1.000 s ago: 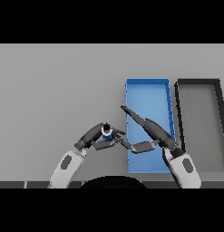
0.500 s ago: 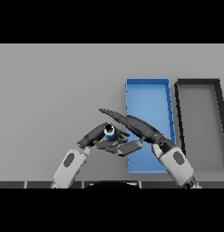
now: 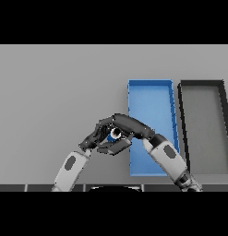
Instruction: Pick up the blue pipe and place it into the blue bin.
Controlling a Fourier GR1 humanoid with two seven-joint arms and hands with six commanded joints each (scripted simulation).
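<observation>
Blue pipe (image 3: 111, 137), blue bin (image 3: 151, 94), black bin (image 3: 201, 84), grey table (image 3: 55, 92)

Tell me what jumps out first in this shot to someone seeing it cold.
The two dark hands meeting just left of the blue bin: the left hand and the right hand close together around the small blue pipe, which peeks out between them. Next the eye goes to the bright blue bin at centre right, with a dark bin beside it at the right edge.

A small blue pipe (image 3: 111, 137) with a pale end shows only partly, mostly hidden, just left of the blue bin (image 3: 150, 92). The bin is a long, open rectangular tray lying flat on the grey surface (image 3: 55, 92).
</observation>
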